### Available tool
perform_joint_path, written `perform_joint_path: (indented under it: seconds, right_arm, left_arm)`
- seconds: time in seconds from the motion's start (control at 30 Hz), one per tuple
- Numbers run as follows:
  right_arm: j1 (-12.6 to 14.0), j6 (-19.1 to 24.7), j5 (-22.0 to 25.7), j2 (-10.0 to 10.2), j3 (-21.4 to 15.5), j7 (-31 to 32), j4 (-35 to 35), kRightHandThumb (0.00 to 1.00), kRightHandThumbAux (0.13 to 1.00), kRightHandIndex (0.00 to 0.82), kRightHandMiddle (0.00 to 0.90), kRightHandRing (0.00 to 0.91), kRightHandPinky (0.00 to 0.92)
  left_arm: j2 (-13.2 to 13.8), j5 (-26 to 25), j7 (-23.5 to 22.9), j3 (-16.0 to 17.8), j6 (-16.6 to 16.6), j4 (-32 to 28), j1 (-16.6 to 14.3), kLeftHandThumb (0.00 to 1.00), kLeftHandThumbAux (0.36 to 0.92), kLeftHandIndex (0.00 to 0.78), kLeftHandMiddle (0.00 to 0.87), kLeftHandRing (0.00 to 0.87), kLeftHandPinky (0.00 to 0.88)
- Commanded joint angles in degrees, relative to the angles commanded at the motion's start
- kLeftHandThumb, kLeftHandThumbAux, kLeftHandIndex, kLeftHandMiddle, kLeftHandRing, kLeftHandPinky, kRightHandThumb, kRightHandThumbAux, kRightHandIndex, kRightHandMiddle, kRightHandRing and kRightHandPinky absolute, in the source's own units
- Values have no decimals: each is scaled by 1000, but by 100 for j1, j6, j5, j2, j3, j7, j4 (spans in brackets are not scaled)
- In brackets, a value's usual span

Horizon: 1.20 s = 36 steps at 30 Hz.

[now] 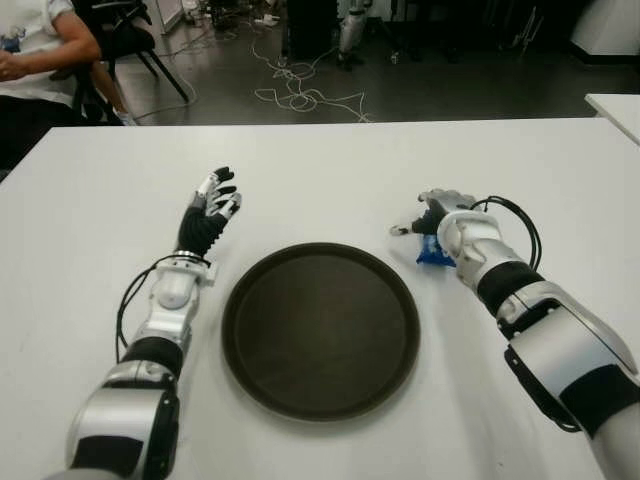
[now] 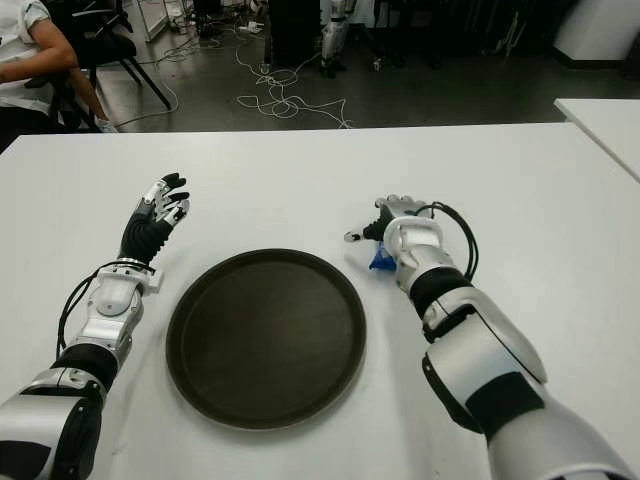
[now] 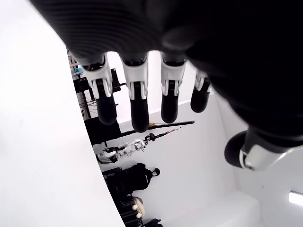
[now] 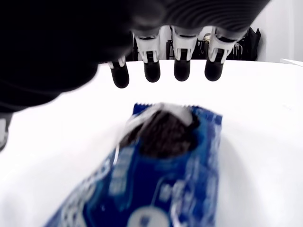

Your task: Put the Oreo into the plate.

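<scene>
A blue Oreo packet (image 1: pixel 433 252) lies on the white table (image 1: pixel 330 170) just off the right rim of the round dark plate (image 1: pixel 320 330). My right hand (image 1: pixel 432 214) hovers over the packet, mostly covering it in the eye views. In the right wrist view the packet (image 4: pixel 161 165) lies flat under the palm, and the fingers (image 4: pixel 182 66) stretch out beyond it without closing on it. My left hand (image 1: pixel 210 208) shows to the left of the plate with its fingers (image 3: pixel 137 104) spread, holding nothing. The plate has nothing in it.
A person (image 1: pixel 40 50) sits on a chair past the table's far left corner. Cables (image 1: pixel 300 95) trail across the floor behind the table. The corner of a second white table (image 1: pixel 615 105) shows at the far right.
</scene>
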Motion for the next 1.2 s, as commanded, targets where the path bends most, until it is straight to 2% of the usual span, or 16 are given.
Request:
perform_joint_path:
  seconds: [0.17, 0.43, 0.83, 1.2]
  right_arm:
    - [134, 275, -110, -169, 84, 275, -631, 0, 303, 0, 0, 0, 0]
    - [618, 674, -370, -458, 148, 323, -1760, 0, 327, 5, 0, 0, 0]
    - [1645, 1755, -1027, -836, 128, 803, -3899, 0, 371, 6, 0, 0, 4]
    - [1910, 1976, -1352, -977, 140, 1054, -4322, 0, 389, 0, 0, 1, 14]
  left_arm:
    - [14, 37, 50, -15, -2, 8, -8, 471, 464, 116, 158, 152, 168]
    - [13, 7, 0, 0, 9, 29, -19, 491, 472, 114, 157, 158, 183]
    - [10, -14, -50, 14, 11, 14, -20, 481, 465, 109, 154, 154, 180]
    - [31, 11, -20, 8, -3, 33, -22, 473, 469, 125, 154, 156, 187]
